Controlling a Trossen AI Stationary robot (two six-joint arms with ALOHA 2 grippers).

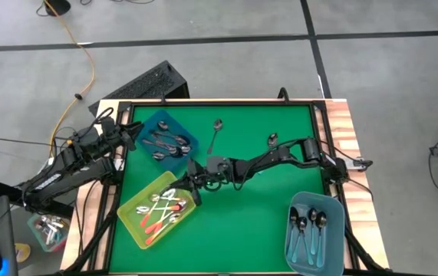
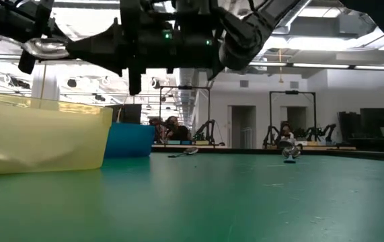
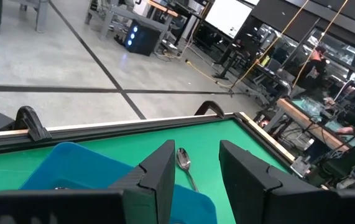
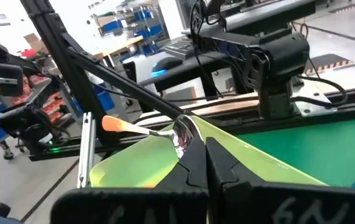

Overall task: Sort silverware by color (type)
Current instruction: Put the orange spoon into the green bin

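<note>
The right gripper (image 4: 193, 152) has its jaws clamped on an orange-handled spoon (image 4: 141, 129), held above the edge of the yellow bin (image 1: 134, 222), where more orange-handled spoons (image 1: 161, 211) lie. The left gripper (image 3: 196, 177) waits with jaws apart over the blue bin (image 1: 182, 157) of grey spoons (image 1: 165, 143); two more spoons (image 1: 215, 134) lie loose on the green bench (image 1: 249, 230), and teal-handled ones (image 1: 311, 230) fill the light-blue bin (image 1: 337, 257).

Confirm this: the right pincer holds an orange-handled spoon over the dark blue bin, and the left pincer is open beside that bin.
Wrong bin. The right pincer, shut on the orange-handled spoon, is over the yellow bin, as the right wrist view and the high view show. The rest stands: the left pincer is open beside the dark blue bin.
</note>
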